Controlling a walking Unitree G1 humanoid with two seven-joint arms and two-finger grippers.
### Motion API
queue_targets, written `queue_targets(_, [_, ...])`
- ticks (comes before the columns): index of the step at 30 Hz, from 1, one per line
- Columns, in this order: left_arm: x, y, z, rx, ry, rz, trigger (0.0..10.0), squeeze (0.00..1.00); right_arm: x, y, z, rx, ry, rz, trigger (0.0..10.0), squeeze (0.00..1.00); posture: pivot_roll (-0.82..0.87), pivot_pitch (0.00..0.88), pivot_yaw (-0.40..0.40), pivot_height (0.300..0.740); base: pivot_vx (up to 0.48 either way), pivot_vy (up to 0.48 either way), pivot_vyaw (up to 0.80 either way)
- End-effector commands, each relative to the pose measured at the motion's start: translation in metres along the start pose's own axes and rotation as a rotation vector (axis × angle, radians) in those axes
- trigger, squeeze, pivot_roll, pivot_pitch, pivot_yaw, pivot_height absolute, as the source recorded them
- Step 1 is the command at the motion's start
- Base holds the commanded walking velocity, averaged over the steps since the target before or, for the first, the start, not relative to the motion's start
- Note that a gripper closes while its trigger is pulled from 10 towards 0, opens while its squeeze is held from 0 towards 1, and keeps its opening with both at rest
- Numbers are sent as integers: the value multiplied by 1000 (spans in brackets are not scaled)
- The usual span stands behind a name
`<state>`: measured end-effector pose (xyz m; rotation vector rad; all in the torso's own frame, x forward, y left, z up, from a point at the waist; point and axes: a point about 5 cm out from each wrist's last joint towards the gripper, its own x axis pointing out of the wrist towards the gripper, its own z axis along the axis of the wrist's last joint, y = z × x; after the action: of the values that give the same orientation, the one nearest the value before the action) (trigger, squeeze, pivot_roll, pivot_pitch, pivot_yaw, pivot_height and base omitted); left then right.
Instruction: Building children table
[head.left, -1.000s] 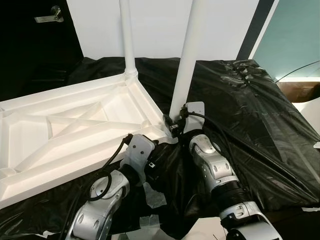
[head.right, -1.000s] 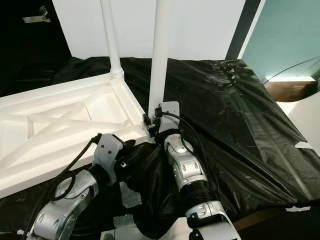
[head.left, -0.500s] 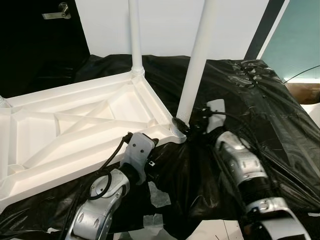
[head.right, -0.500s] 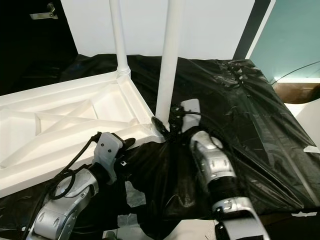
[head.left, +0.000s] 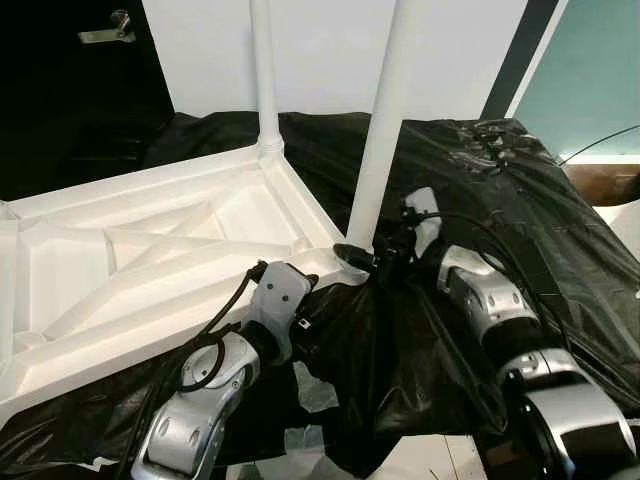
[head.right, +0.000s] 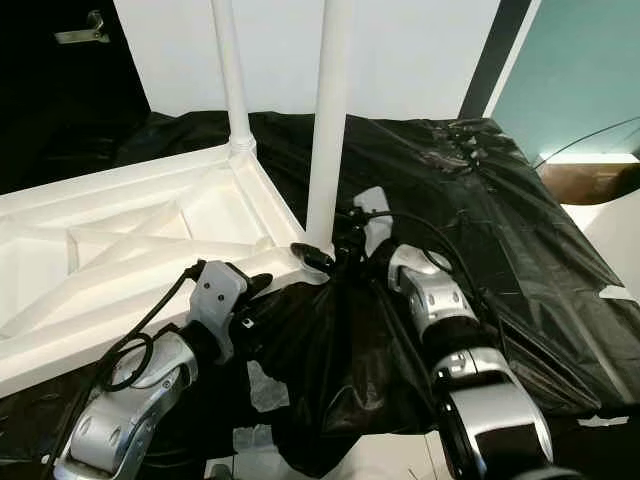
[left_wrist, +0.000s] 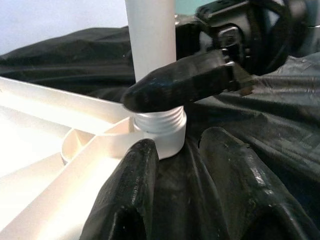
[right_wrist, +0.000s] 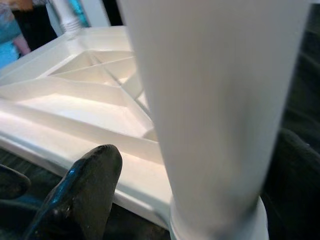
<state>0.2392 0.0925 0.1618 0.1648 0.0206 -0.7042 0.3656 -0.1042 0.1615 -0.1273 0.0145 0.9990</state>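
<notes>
Even, bright light is filling both eye views, glinting off the crinkled black sheet (head.left: 520, 200) at right of frame, while the upper left corner is staying dark. The white leg (right_wrist: 215, 115) is blurring soft in the right wrist view.

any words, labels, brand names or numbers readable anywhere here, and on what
None can be read.
The upturned white tabletop and its white legs carry no print.
The black plastic sheet is unmarked.
The left tool and right tool show no legible label; any marking on the silver arms is too small to tell.
</notes>
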Motion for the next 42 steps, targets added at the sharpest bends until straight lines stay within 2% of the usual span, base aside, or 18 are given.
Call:
queue_targets(1, [1, -2, -1, -2, 0, -15, 10000, 0, 4, 4, -4, -16, 32, 42, 10000, 0, 125, 0, -52, 740, 0, 0, 0])
queue_targets(4, [1, -2, -1, 0, 1, -17, 10000, 0, 6, 3, -4, -42, 46, 57, 10000, 0, 127, 0, -51, 740, 0, 0, 0])
queue_targets(5, [1, -2, -1, 0, 1, -17, 10000, 0, 7, 4, -4, -54, 51, 62, 3255, 0, 128, 0, -52, 740, 0, 0, 0])
queue_targets(6, [1, -2, 0, 2, 1, -18, 10000, 0, 8, 3, -5, -70, 65, 70, 0, 0, 135, 0, -56, 740, 0, 0, 0])
queue_targets(15, [-1, -2, -1, -3, 4, -4, 10000, 0, 2, 1, -13, -64, 96, 116, 0, 0, 147, 0, -63, 740, 0, 0, 0])
queue_targets(19, [-2, -3, -1, -5, 4, -6, 10000, 0, 0, 0, -14, -56, 94, 97, 0, 0, 141, 0, -64, 740, 0, 0, 0])
queue_targets(20, [-2, -3, -1, -6, 4, -5, 10000, 0, 0, -1, -14, -53, 91, 69, 10000, 0, 137, 0, -64, 740, 0, 0, 0])
queue_targets(27, [-1, -4, -1, -11, 2, -6, 10000, 0, 2, -3, -17, -53, 108, -38, 10000, 0, 131, 6, -63, 740, 0, 0, 0])
queue_targets(30, [-2, -5, -2, -14, 7, -1, 10000, 0, 9, 1, -26, 6, 113, -209, 10000, 0, 131, 16, -62, 740, 0, 0, 0])
queue_targets(31, [-2, -5, -2, -14, 7, -1, 10000, 0, 9, 1, -26, 6, 113, -209, 10000, 0, 131, 16, -62, 740, 0, 0, 0])
queue_targets(42, [-3, -5, -3, -26, 6, 17, 10000, 0, 24, 29, -38, 116, 85, -449, 10000, 0, 124, 28, -72, 740, 0, 0, 0])
